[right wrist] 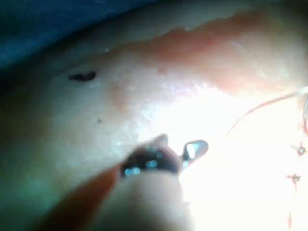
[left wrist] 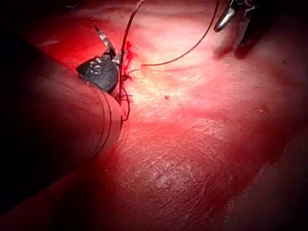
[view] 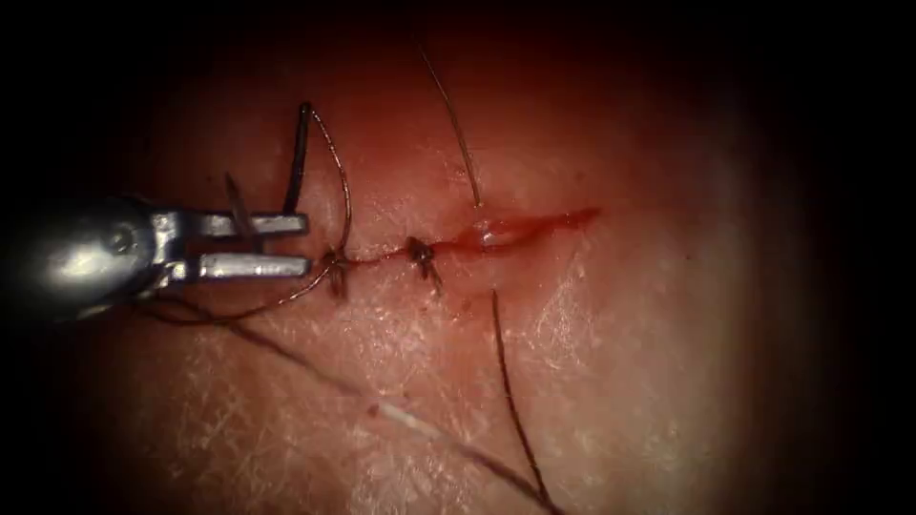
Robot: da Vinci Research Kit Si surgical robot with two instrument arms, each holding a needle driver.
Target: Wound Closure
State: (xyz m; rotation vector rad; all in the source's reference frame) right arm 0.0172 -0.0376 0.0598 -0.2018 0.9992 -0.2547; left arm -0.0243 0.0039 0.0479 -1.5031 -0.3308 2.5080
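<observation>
My left arm's steel two-jawed tool (view: 307, 245) sits with jaws parted and empty at the cut's left end by the dark knotted thread (view: 336, 262) – my right tool (right wrist: 180, 150) open too, holding nothing – the curved needle I can see by the left tool's jaws.

Left gripper (view: 307, 246) jaws parted, level, holding nothing; right gripper (right wrist: 180, 148) jaws parted.
</observation>
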